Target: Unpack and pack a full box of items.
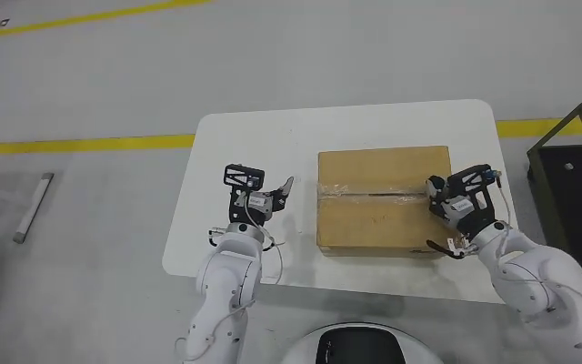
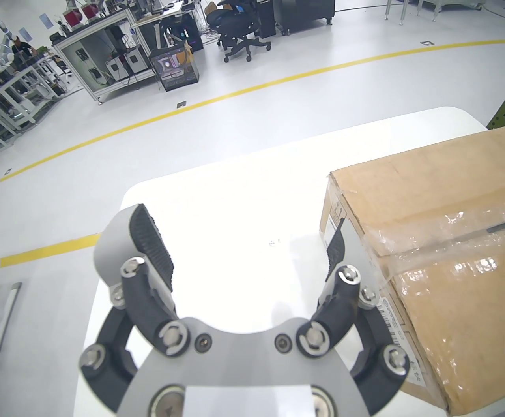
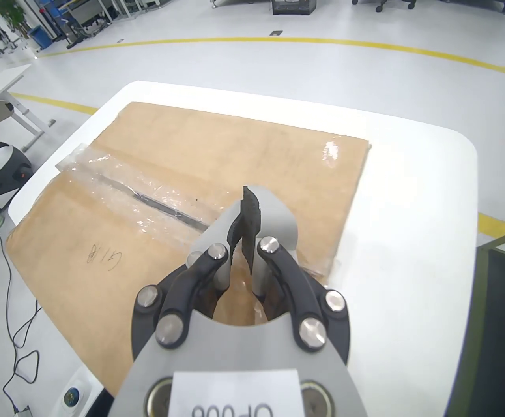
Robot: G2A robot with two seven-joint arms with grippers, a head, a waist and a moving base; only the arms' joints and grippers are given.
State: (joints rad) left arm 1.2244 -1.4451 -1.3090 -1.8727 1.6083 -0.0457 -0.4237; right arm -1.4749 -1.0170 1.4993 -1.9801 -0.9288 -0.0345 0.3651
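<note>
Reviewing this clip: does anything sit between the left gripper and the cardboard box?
Nothing visible does. Only a strip of white table lies between the open left gripper and the near side of the box. The box itself is closed, with clear tape along its top seam.

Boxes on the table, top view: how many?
1. A single taped cardboard box sits on the right half of the table, flaps closed; anything inside it is hidden.

Pale glossy floor spreading around a white table, yellow line curving across it, black office chairs standing beyond, metal-framed bench carrying equipment, dark cabinet sitting beside the table.
</note>
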